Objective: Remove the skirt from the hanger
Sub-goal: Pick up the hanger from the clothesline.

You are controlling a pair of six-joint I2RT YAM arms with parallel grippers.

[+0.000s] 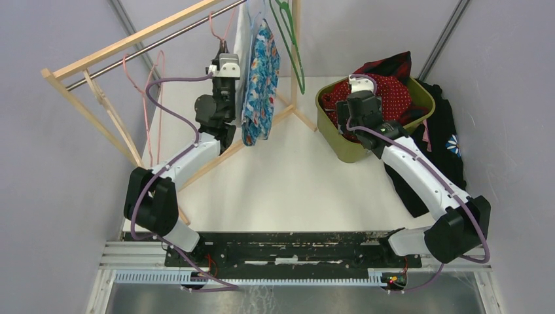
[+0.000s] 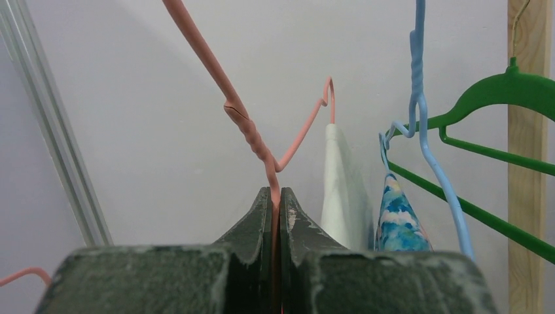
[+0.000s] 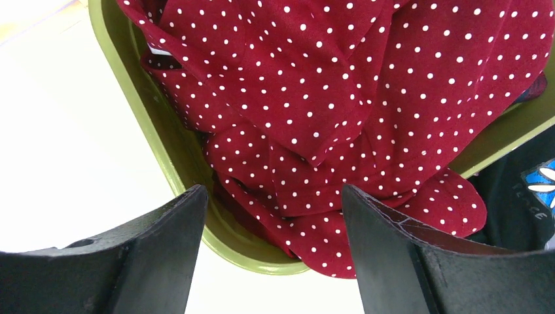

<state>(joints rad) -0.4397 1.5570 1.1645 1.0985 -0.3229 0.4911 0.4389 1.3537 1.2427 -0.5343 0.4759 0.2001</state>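
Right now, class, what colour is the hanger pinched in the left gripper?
The hanger is salmon pink; left wrist view.

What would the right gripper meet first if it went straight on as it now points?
Probably the red dotted cloth heaped in the green tub; the right gripper hangs open over it, depth unclear.

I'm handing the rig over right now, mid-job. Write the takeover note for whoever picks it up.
Left gripper: shut on the wire of the pink hanger.
Right gripper: open, holding nothing, above the green bin.
Red dotted garment, likely the skirt: lying in the bin, off any hanger.
Left to do: probably release the hanger. I cannot tell whether the white garment beside it hangs on it.
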